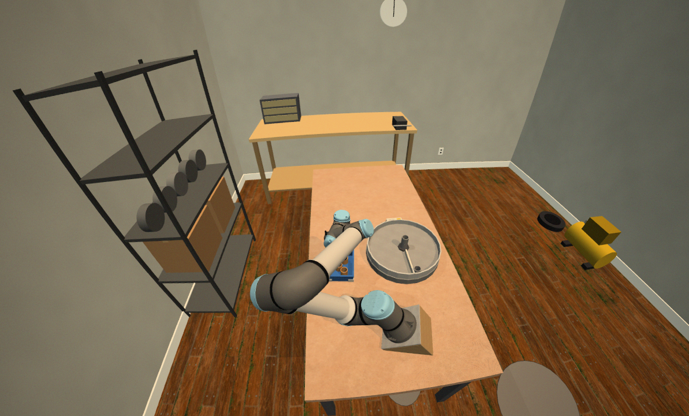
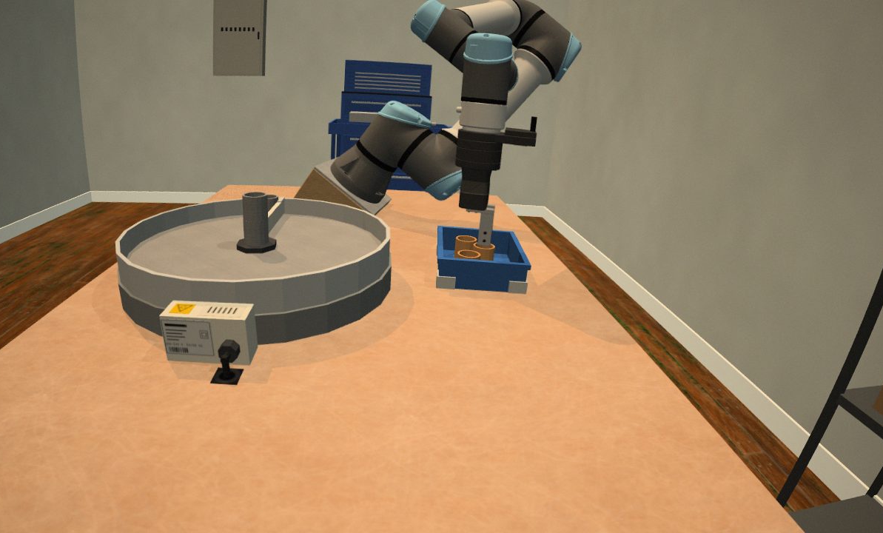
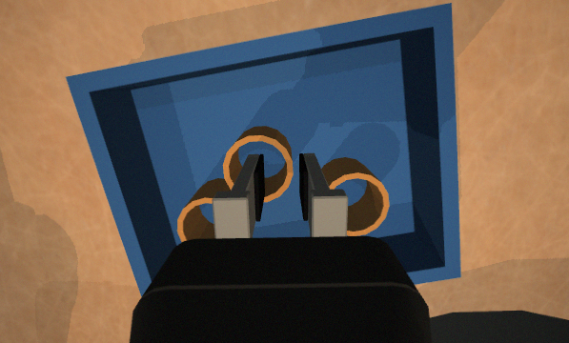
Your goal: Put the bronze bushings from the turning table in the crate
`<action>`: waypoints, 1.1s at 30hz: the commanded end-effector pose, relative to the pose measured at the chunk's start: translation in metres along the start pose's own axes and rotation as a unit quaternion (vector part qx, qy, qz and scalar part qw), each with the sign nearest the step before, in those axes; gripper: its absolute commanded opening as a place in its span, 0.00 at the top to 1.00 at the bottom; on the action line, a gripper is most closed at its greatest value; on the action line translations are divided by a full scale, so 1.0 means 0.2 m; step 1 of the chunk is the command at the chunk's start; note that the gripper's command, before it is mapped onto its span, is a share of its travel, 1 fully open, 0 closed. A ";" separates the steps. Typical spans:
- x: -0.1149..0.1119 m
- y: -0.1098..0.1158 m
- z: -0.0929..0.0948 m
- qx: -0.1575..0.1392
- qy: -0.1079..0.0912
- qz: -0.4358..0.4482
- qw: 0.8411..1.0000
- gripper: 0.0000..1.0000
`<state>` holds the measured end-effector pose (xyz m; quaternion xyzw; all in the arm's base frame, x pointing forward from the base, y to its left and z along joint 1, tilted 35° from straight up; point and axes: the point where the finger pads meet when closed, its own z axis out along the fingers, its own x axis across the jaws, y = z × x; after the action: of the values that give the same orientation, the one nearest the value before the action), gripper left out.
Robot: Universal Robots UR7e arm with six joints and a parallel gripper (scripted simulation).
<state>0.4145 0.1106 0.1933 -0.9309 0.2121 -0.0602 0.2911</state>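
Three bronze bushings stand in the blue crate: one bushing upper middle in the wrist view, one bushing at right and one bushing at left, partly hidden. My gripper is part-way open above them, with nothing between its fingers; it overlaps their rims in the wrist view. In the top view the arm hides it. The grey turning table shows no bronze bushing. A small dark round piece is by its guide bar; I cannot tell whether it is a steel bushing.
The turning table has a raised rim and a centre post, and stands beside the crate. A white box stands against its outer side. The arm's wedge base is at the near end of the worktable in the top view.
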 end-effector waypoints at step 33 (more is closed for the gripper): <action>0.00 0.00 -0.50 0.000 0.001 0.000 1.000 0.53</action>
<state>0.3915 0.0589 0.2760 -0.9310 0.2125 -0.0613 0.2905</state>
